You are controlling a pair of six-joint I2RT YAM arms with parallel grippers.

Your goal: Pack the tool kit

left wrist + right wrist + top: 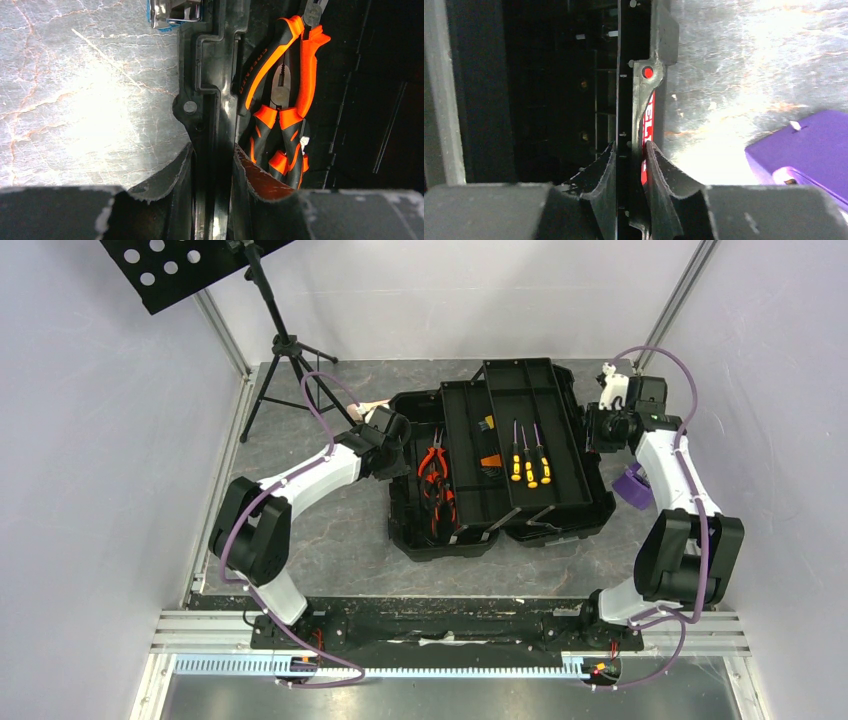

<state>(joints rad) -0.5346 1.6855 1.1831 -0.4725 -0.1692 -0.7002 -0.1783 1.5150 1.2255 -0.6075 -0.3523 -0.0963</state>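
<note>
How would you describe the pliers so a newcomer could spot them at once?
Find the large black toolbox standing open mid-table. In its deep left well, beside the left gripper, lie the pliers. Their orange-and-black handles set them apart from the three yellow-handled screwdrivers in the tray to their right.

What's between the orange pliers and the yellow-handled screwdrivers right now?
In the top view, a narrow black tray holding a few small unidentifiable parts separates the pliers from the screwdrivers.
</note>
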